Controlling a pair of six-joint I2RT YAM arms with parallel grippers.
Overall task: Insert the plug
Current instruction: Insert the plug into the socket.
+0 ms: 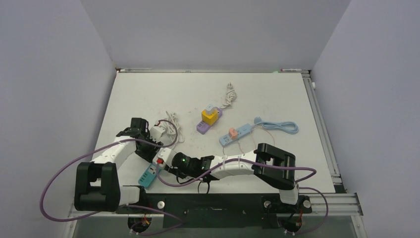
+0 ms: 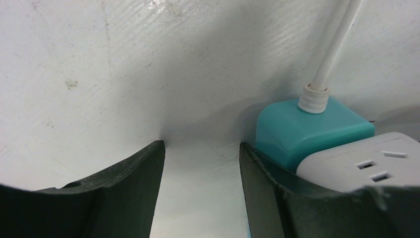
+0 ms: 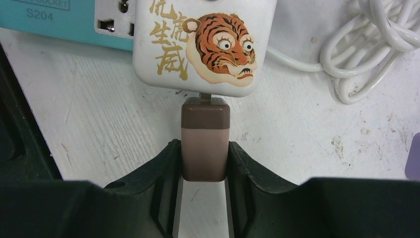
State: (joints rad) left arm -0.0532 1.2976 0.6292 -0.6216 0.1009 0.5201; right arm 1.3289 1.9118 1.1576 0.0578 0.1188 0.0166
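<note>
From above, details by the teal power strip (image 1: 147,176) are proving too small to read. My left gripper (image 2: 202,146) is standing open beside that strip's end. My right gripper (image 3: 203,145) is clamping the brown plug (image 3: 205,153), its prong reaching the tiger adapter (image 3: 203,44).

Robot lab test cell. Plain pale lavender wall panels (image 1: 54,74) box in my bench on three sides. Scuffed white rectangular tabletop (image 1: 148,94), dirt specks all over. Silver aluminium rail frame (image 1: 332,202) at near edge, my two black-and-white arms bolted there side by side: left arm (image 1: 116,152), right arm (image 1: 237,166). Loose purple cables (image 1: 42,198) loop out from bases. Metal track (image 1: 322,124) runs along right table edge. Laid out on top: teal plastic power strip (image 1: 147,176), light blue power strip (image 1: 238,132), purple power strip (image 1: 202,128) carrying yellow cube adapter (image 1: 209,116).
</note>
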